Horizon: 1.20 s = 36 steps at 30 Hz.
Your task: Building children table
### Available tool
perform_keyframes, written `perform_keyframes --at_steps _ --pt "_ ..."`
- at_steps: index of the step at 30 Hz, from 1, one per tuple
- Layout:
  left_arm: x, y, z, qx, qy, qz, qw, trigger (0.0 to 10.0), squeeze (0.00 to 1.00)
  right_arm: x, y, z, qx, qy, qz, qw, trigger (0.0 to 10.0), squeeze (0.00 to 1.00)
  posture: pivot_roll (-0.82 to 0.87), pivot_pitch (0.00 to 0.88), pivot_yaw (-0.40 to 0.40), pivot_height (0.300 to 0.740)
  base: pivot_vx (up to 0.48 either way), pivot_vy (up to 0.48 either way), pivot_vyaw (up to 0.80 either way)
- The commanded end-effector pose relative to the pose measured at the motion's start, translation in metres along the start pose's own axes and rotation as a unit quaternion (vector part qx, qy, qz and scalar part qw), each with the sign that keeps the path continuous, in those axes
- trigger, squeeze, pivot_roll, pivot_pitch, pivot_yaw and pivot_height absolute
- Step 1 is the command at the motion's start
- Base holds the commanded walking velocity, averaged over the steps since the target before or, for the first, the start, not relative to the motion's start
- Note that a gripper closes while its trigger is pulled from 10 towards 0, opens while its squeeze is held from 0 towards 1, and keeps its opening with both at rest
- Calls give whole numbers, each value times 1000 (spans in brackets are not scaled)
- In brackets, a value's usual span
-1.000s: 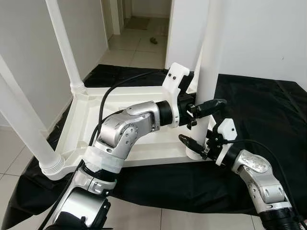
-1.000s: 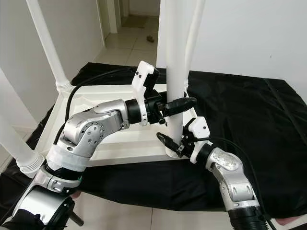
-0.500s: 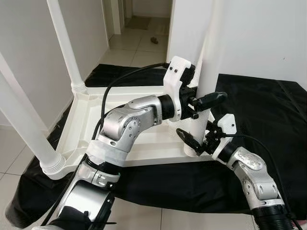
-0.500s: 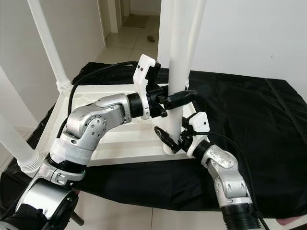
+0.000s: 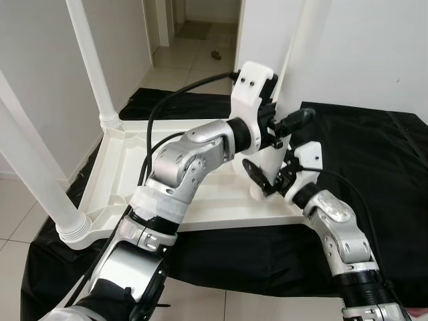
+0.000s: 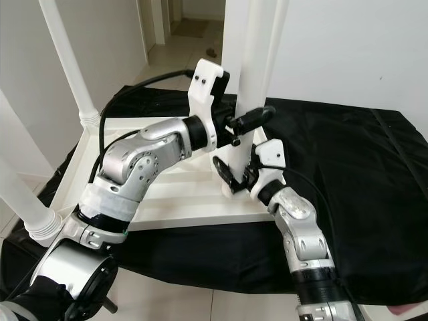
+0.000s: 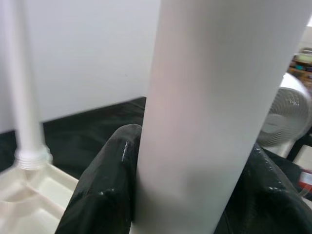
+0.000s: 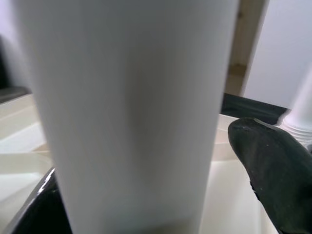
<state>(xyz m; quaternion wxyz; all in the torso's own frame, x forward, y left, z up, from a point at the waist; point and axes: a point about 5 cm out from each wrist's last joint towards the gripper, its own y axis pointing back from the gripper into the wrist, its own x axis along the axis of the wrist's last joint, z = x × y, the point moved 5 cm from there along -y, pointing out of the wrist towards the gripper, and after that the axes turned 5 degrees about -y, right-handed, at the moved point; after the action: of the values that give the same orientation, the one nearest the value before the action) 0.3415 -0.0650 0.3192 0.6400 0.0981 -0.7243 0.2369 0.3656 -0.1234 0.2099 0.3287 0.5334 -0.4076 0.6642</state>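
Lying upside down on a black cloth (image 5: 374, 160), the white tabletop (image 5: 120, 167) fills the middle left of the left eye view, with three legs standing up from its corners: one at the upper left (image 5: 90, 60), one at the lower left (image 5: 33, 167), and a blurred far one (image 6: 271, 40) behind the fourth. That fourth leg (image 5: 284, 87) rises right of centre, tilted, its foot over the near right corner. Left gripper (image 5: 284, 127) reaches across from the left and clamps this leg partway up; right gripper (image 5: 267, 175) comes from the lower right and has its open fingers around the same leg just above its base. Tiled floor (image 5: 194, 73) and a doorway sit at the top. In the right eye view the same leg (image 6: 251, 80) stands at centre with both grippers stacked on it. Left wrist view shows the leg (image 7: 204, 117) between black fingers (image 7: 105, 185) pressed against both sides, a fan (image 7: 287, 117) at the right edge. Right wrist view shows the leg (image 8: 126, 112) close between two fingers (image 8: 270, 165), the right one apart from it, cream tabletop ribs behind.
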Motion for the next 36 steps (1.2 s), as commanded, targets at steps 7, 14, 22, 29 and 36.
perform_keyframes --at_steps 7,14,22,29,36 --pt "22 -14 -19 68 -25 31 997 10000 0 -1 -22 3 -70 -13 -15 997 10000 0 -22 0 -26 740 0 0 0" --pt "31 -15 -35 128 -52 40 990 10000 0 5 -37 23 -166 -7 -12 986 10000 0 -15 0 -34 740 0 0 0" --pt "38 -18 -40 165 -53 54 983 10000 0 15 -45 28 -227 17 1 974 10000 0 -8 0 -39 740 0 0 0" --pt "42 -20 -42 185 -50 65 979 10000 0 27 -53 20 -252 23 21 967 10000 0 -6 0 -41 740 0 0 0" --pt "45 -22 -42 198 -40 75 977 10000 0 33 -52 19 -289 58 38 955 10000 0 -6 1 -36 740 0 0 0"
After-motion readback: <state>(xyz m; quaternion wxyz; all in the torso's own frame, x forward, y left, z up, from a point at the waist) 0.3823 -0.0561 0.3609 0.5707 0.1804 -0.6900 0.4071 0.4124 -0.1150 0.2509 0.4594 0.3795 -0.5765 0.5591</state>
